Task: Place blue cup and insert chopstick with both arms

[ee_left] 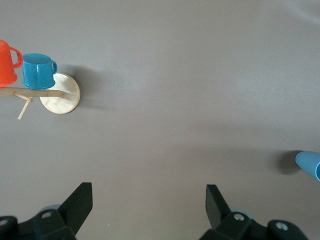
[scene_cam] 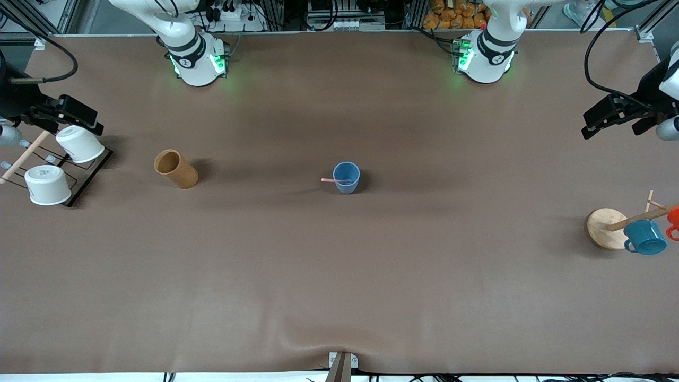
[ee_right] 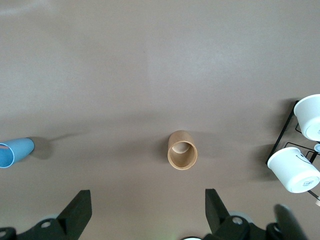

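The blue cup (scene_cam: 346,178) stands upright at the middle of the table. The pale-pink chopstick (scene_cam: 331,180) rests in it, one end leaning out over the rim toward the right arm's end. Both grippers are far from the cup and empty. My left gripper (scene_cam: 590,124) hangs open above the left arm's end of the table, and only an edge of the cup (ee_left: 310,164) shows in its wrist view, off to the side of the gripper (ee_left: 148,192). My right gripper (scene_cam: 95,121) hangs open above the right arm's end, its open jaws (ee_right: 148,197) over bare table, with the cup (ee_right: 15,151) off to one side.
A brown wooden cup (scene_cam: 176,168) stands between the blue cup and a black wire rack (scene_cam: 90,178) holding two white cups (scene_cam: 48,184). At the left arm's end, a wooden mug tree (scene_cam: 604,228) carries a teal mug (scene_cam: 644,236) and an orange mug (scene_cam: 673,217).
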Controlling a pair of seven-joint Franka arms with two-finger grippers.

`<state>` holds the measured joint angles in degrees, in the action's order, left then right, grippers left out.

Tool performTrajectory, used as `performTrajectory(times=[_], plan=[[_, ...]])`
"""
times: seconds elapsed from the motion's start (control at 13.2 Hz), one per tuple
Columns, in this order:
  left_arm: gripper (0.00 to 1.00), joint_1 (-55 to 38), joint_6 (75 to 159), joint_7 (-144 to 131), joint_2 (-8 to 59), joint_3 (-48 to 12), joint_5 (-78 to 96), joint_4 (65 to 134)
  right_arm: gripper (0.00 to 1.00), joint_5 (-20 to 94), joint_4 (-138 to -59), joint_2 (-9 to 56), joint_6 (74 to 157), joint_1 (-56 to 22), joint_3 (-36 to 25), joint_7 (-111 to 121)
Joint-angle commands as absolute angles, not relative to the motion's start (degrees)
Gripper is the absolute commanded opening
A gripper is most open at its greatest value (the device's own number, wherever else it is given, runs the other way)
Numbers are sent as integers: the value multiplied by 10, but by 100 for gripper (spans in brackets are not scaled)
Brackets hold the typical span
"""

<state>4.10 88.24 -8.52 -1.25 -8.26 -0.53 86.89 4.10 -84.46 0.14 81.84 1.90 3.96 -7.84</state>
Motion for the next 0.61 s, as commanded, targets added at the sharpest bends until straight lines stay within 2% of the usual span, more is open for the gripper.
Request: performTrajectory(times=[0.0, 0.53], plan=[[100, 44, 876, -76, -16, -83, -4, 854, 100, 27, -863, -16, 841, 19, 48, -68], [100, 44, 867, -76, -20, -83, -3, 854, 100, 4, -842, -9, 859, 17, 49, -68]])
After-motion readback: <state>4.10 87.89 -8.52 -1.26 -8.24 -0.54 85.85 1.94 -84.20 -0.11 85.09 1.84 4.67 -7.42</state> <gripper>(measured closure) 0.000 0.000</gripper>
